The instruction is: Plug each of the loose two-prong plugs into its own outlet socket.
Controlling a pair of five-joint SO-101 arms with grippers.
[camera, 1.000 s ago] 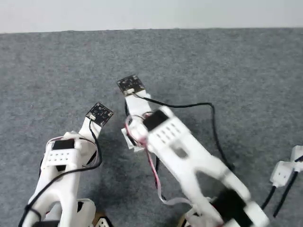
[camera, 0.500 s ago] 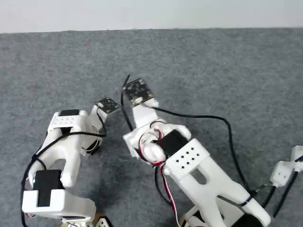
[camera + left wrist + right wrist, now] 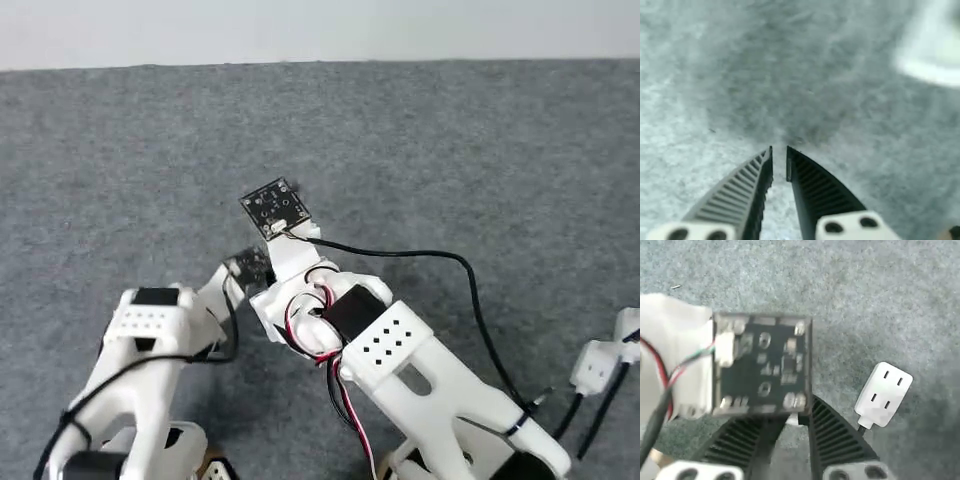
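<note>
Left fingers (image 3: 747,192) nearly together, nothing held; right fingers (image 3: 835,437) half hidden by circuit board (image 3: 762,365), can't tell. Outlet socket (image 3: 884,394), lower right, empty; prob. no plugs in yet, all to do.

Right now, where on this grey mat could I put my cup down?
Bare: the far stretch of grey felt mat beyond the two white robot arms, and its left side. Crowded: near middle around the arms, near right edge with white outlet blocks.

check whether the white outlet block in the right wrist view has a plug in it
Empty: the white outlet block shows four bare slots, nothing inserted.
</note>
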